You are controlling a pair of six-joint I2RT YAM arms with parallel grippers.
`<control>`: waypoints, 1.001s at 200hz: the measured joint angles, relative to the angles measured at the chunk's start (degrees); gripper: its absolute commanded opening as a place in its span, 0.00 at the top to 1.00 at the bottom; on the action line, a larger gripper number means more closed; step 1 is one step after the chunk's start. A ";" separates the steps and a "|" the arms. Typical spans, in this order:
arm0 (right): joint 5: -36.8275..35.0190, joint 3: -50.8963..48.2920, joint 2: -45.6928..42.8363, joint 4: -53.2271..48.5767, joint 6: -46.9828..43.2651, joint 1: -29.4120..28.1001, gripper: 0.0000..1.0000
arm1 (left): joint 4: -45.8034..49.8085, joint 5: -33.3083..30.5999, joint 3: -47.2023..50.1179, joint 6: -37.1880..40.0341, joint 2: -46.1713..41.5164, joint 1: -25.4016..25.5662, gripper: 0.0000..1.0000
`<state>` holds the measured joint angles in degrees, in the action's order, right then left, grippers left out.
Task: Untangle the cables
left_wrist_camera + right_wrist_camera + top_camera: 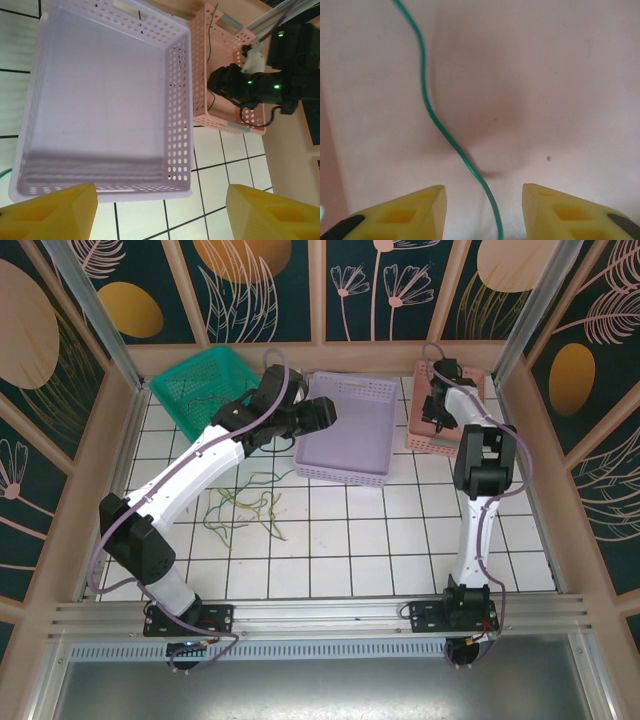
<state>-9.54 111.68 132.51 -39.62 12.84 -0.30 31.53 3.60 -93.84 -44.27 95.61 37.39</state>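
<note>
green cable point(427, 107) between parted right fingers point(405, 215) (pink basket point(560, 75)).

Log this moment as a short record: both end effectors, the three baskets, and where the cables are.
left end effector: open, holding nothing, over the left side of the purple basket
right end effector: open, low inside the pink basket
green cable: lying on the pink basket floor, running between the right fingers
purple basket contents: no cable inside
green basket: thin cables seem to lie inside
tangle of cables: on the tiles, in front of the baskets
</note>
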 measured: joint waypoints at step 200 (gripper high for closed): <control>12.81 -49.86 -48.50 17.66 12.46 -31.36 0.60 | 8.22 -5.14 41.27 -13.92 -21.29 -25.14 0.25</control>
<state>3.27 61.82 84.01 -21.96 25.30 -31.66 39.75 -1.54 -52.58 -58.19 74.32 12.25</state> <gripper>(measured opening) 0.397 0.747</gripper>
